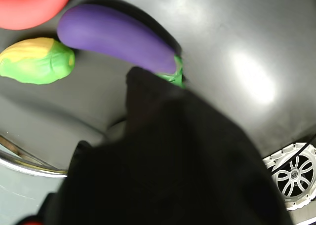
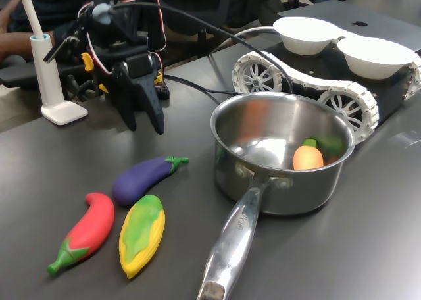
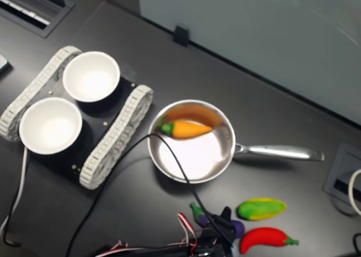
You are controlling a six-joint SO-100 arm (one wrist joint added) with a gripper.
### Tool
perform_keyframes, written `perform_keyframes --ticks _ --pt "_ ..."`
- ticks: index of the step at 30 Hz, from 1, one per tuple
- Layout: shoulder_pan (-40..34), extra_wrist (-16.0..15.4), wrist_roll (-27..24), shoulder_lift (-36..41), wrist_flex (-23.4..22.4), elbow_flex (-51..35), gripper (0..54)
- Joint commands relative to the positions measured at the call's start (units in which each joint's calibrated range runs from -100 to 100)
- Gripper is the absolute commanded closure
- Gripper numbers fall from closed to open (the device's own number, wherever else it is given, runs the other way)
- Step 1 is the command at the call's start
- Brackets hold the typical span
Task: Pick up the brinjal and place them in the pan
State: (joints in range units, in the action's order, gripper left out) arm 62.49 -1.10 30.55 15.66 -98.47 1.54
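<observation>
The purple brinjal (image 2: 145, 178) with its green stem cap lies on the dark table, to the left of the pan (image 2: 283, 188) in the first exterior view. The wrist view shows the brinjal (image 1: 118, 40) close below, its stem end partly behind my dark finger (image 1: 163, 151). My gripper (image 2: 146, 125) hangs just behind the brinjal, open and holding nothing. In the second exterior view the gripper (image 3: 225, 226) covers the middle of the brinjal (image 3: 198, 213). The steel pan (image 3: 194, 155) holds an orange carrot toy (image 3: 189, 129), and its long handle (image 3: 276, 151) points to the second exterior view's right.
A red chilli toy (image 2: 85, 231) and a yellow-green corn toy (image 2: 141, 234) lie right beside the brinjal. Behind the pan, two white bowls (image 2: 309, 35) rest on a tracked vehicle (image 2: 332, 93). A white lamp base (image 2: 62, 112) and the arm's cable (image 2: 197, 24) lie near the arm.
</observation>
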Motion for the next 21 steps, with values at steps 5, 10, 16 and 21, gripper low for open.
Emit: perform_keyframes --ticks 5,10,16,21 --pt "-1.2 2.5 0.6 -2.4 4.2 -1.5 24.0" --pt "-3.2 3.7 0.3 -4.8 6.7 -1.7 23.9" --pt "-4.9 4.0 0.5 -8.0 7.1 -2.8 23.9" --pt "-6.8 5.1 0.4 -10.0 7.1 -2.9 23.9"
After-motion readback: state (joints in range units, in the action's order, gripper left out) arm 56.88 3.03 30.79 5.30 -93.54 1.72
